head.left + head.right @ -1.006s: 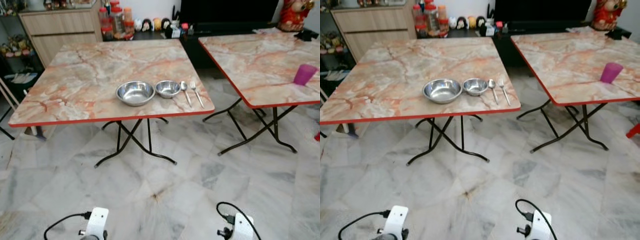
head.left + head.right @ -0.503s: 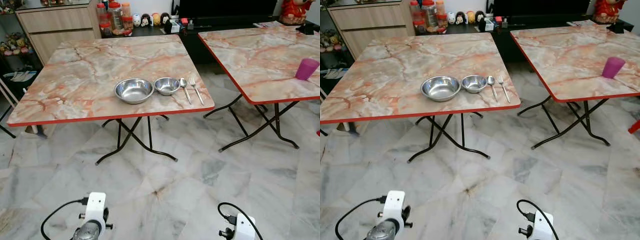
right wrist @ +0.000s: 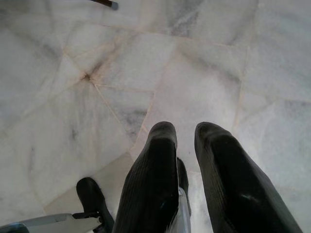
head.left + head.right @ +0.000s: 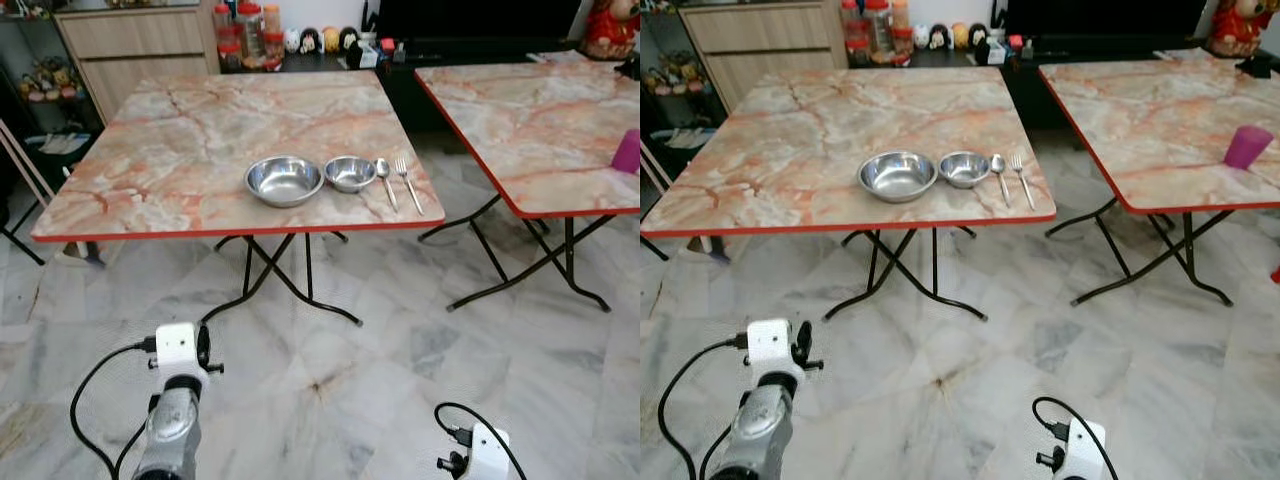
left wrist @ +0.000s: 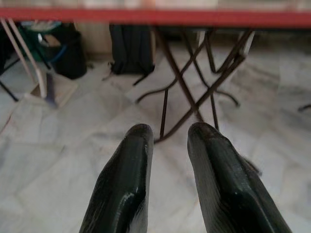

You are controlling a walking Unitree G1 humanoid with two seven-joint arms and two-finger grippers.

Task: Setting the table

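Observation:
On the left marble table (image 4: 170, 150) a large steel bowl (image 4: 285, 180), a small steel bowl (image 4: 350, 172), a spoon (image 4: 386, 182) and a fork (image 4: 409, 184) lie in a row near the front right edge. A purple cup (image 4: 1247, 146) stands on the right table (image 4: 1140, 100). My left arm's wrist (image 4: 178, 350) is raised over the floor in front of the left table. My left gripper (image 5: 170, 133) is partly open and empty, aimed under the red table edge. My right gripper (image 3: 185, 128) points down at the floor, partly open and empty.
Black crossed legs (image 4: 270, 280) hold up each table, with a gap of marble floor between the two. A wooden cabinet (image 4: 140, 45) and jars (image 4: 250, 25) stand behind. A dark bag (image 5: 131, 48) sits beneath the left table, and a folded frame (image 4: 30, 190) leans at far left.
My left arm has risen from the bottom edge up toward the left table. The camera has shifted slightly, and the right arm stays low.

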